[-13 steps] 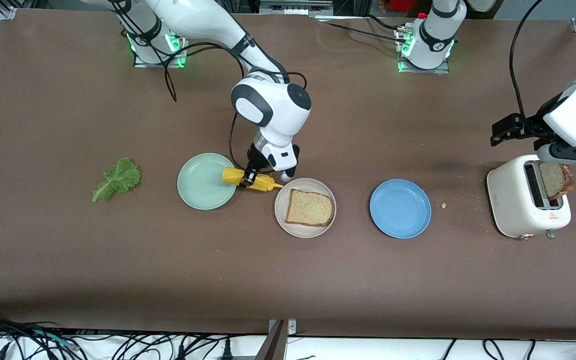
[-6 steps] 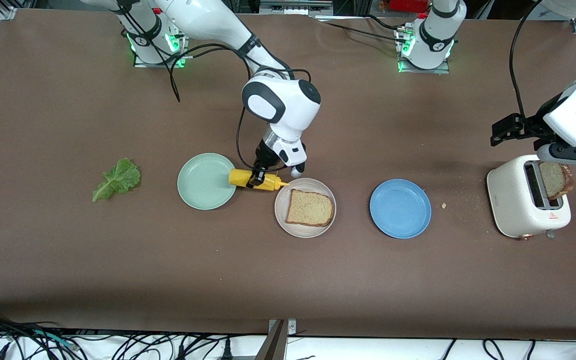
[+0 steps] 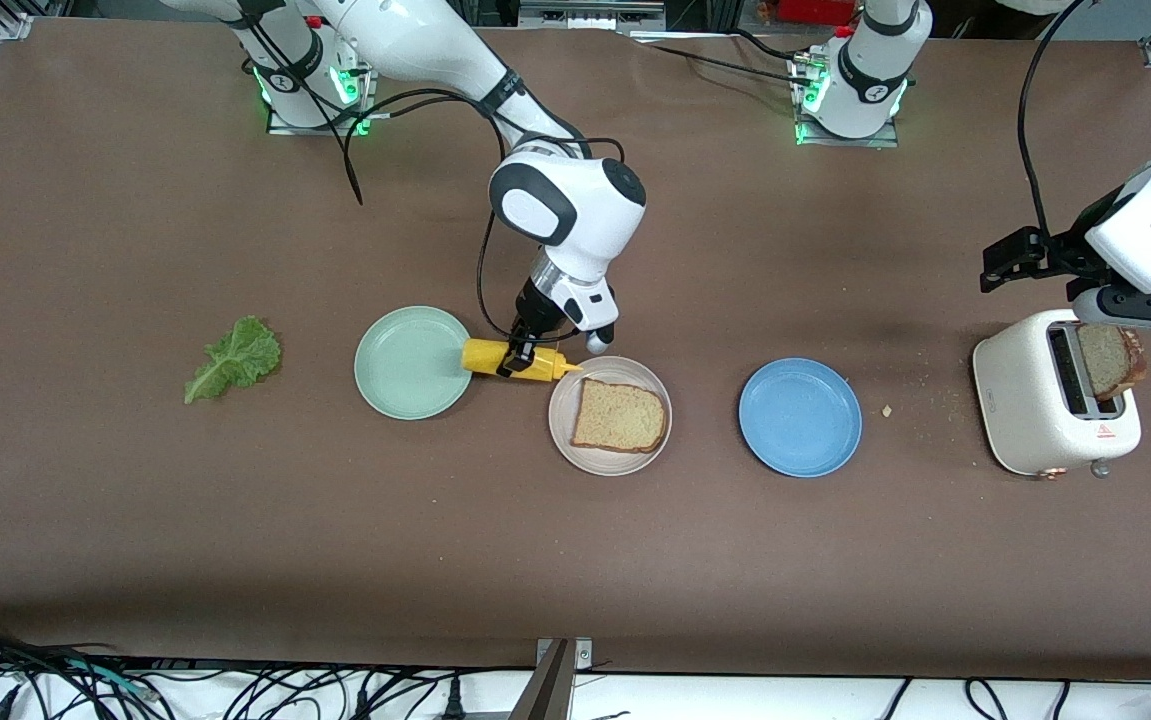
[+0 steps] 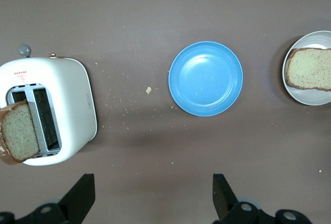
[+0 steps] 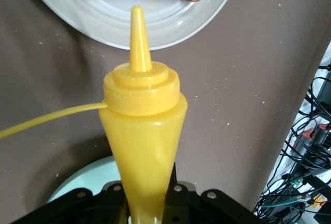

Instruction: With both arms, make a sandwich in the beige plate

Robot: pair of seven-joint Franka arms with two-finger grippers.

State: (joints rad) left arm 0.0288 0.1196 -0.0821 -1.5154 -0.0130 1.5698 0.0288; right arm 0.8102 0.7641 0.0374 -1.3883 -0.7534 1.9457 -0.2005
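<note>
Right hand (image 3: 525,357) is clamped on a yellow mustard bottle (image 3: 520,360), holding it tipped on its side above the gap between the mint green plate (image 3: 413,362) and the beige plate (image 3: 610,415). The bottle's nozzle points at the beige plate's rim; in the right wrist view the bottle (image 5: 142,125) fills the middle of the picture, nozzle toward the plate (image 5: 155,27).

Going from the right arm's end of the bench toward the left arm's end: a lettuce leaf (image 3: 235,358) lies flat on the bare bench, well apart from the plates. Then comes the mint green plate, then the beige plate with one bread slice (image 3: 620,416) lying flat in it. A blue plate (image 3: 800,417) sits near the middle, with a few crumbs (image 3: 887,410) on the bench beside it. Near the left arm's end stands a white toaster (image 3: 1055,405), and a second bread slice (image 3: 1113,360) sticks up out of one of its slots, leaning.

Left hand (image 4: 152,203) hangs over the bench by the toaster, fingers (image 4: 83,198) spread wide apart and holding nothing; the left arm waits.
</note>
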